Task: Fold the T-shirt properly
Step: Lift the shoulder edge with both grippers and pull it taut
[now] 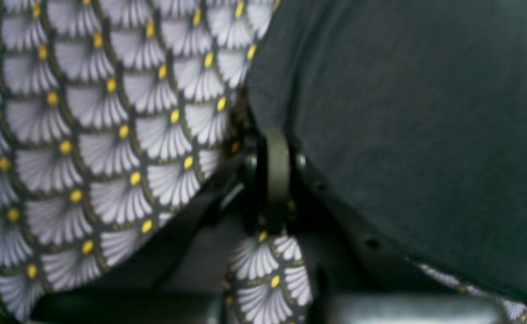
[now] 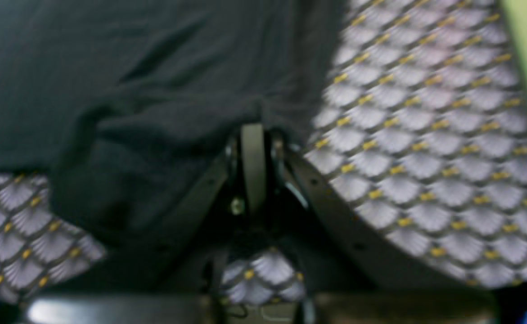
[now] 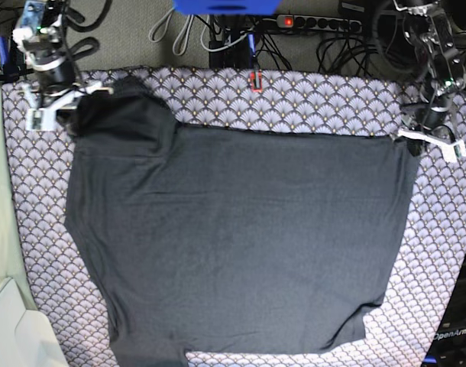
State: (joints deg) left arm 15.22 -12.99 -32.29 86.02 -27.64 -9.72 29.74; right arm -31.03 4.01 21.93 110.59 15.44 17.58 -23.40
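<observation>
The dark charcoal T-shirt [image 3: 241, 245] lies spread flat on the scallop-patterned cloth [image 3: 309, 103]. My right gripper [image 3: 72, 111], at the base view's upper left, is shut on a bunched, lifted corner of the shirt. In the right wrist view the dark fabric [image 2: 132, 90] gathers into folds right at that gripper [image 2: 253, 135]. My left gripper [image 3: 412, 141], at the upper right, is shut on the shirt's far right corner. The left wrist view shows the left gripper [image 1: 277, 148] pinched at the shirt's edge [image 1: 425, 112], beside the patterned cloth [image 1: 87, 135].
The patterned cloth covers most of the table and shows as a border around the shirt. Behind the table lie a power strip [image 3: 317, 23], loose cables and a blue object [image 3: 225, 6]. A white box [image 3: 11, 329] sits at the lower left corner.
</observation>
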